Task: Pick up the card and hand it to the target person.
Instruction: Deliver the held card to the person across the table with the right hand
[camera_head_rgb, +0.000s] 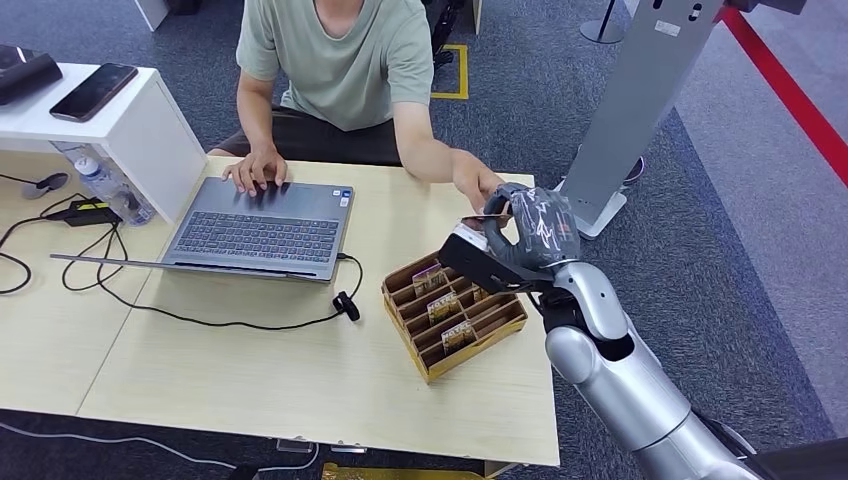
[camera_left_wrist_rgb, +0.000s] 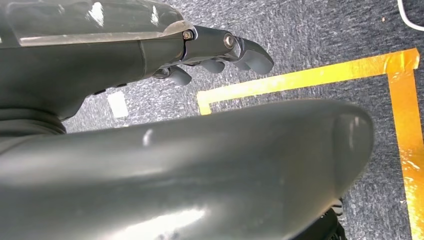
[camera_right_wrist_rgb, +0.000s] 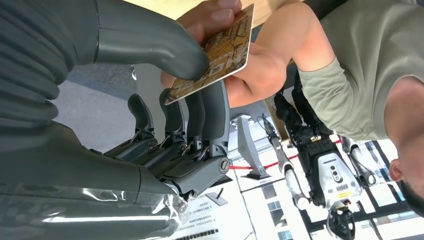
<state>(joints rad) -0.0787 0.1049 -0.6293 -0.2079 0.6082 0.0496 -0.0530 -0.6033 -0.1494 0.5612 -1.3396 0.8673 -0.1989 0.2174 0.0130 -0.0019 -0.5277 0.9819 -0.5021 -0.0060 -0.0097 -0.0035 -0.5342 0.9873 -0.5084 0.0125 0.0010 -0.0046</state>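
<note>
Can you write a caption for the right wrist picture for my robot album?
The right hand pinches a gold card while the person's hand takes hold of it.

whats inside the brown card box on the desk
The cardboard card box has slotted rows; at least four patterned cards stand in them, other slots look empty. The right hand, raised with a card, covers its far corner, so that part cannot be seen.

Silver right arm (camera_head_rgb: 610, 350); dark grey ribbed hand (camera_head_rgb: 535, 235).
</note>
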